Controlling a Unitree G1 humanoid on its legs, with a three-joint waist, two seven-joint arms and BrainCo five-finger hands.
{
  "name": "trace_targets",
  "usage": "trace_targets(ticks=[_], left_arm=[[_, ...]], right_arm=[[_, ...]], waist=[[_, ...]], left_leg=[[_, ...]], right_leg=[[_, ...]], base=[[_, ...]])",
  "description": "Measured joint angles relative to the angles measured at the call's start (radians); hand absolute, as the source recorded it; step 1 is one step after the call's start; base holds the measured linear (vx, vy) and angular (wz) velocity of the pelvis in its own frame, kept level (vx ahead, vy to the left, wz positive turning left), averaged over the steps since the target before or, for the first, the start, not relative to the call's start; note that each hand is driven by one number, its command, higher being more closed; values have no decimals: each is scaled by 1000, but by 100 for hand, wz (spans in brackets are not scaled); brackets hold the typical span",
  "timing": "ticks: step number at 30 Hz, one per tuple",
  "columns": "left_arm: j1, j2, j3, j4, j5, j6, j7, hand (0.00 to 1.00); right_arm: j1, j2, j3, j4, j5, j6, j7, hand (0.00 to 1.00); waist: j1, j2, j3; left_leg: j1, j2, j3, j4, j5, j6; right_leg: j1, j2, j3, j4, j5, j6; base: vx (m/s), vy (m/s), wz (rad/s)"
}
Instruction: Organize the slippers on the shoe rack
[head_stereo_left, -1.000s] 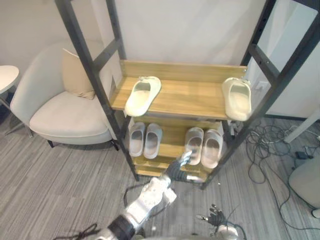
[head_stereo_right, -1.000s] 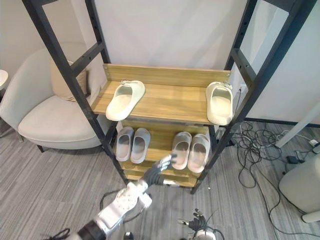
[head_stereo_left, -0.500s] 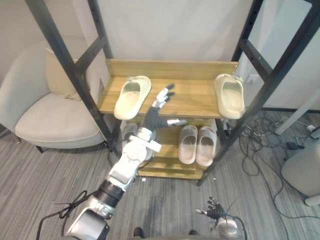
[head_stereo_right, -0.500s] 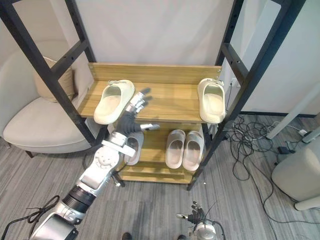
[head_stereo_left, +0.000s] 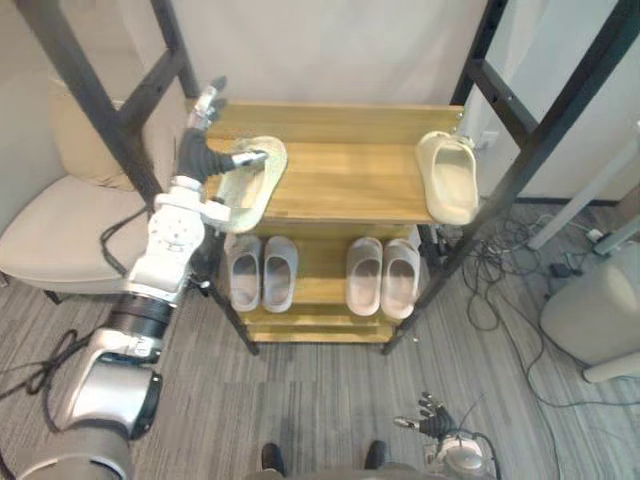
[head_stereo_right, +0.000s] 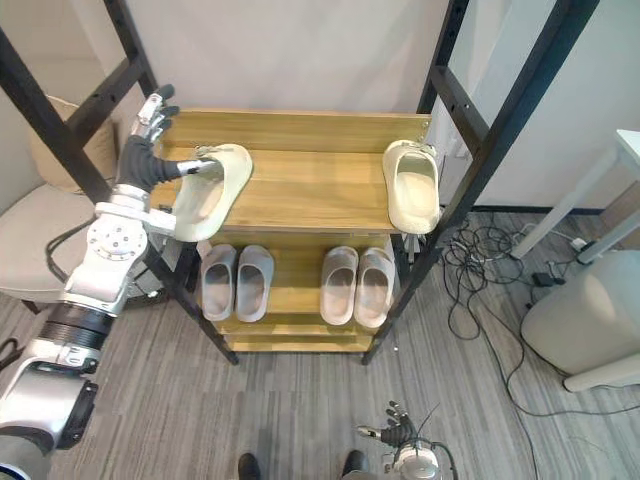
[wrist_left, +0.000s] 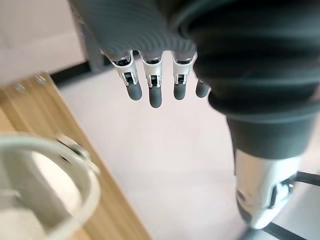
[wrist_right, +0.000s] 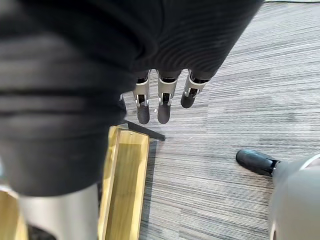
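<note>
Standing open-fingered beside the cream slipper, the left hand has its thumb over the opening.

The shoe rack has wooden shelves in a black frame. On the top shelf, one cream slipper lies slantwise at the left edge and a second cream slipper lies at the right edge. Both have their toes toward the back and their heels at the front edge. On the lower shelf sit a left grey pair and a right grey pair.
</note>
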Motion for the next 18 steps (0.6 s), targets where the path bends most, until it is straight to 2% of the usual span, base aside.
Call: trace_targets(ticks=[9, 18], left_arm=[[-83, 103, 15, 122, 41, 29, -5, 0], [-115, 120, 15, 263, 150, 68, -27, 0]], right_arm=[[19, 0, -10, -56, 1, -4, 4, 0], [50, 1, -14, -75, 1, -5, 22, 0]], waist=[[-2, -9, 33], [-9, -13, 66]], left_leg=[[-35, 2, 32, 0, -3, 4], [-35, 1, 59, 0, -4, 4]], right_leg=[[-69, 0, 62, 15, 7, -6], [-89, 0, 82, 18, 15, -12]], base=[[-21, 8, -14], [-41, 0, -10]])
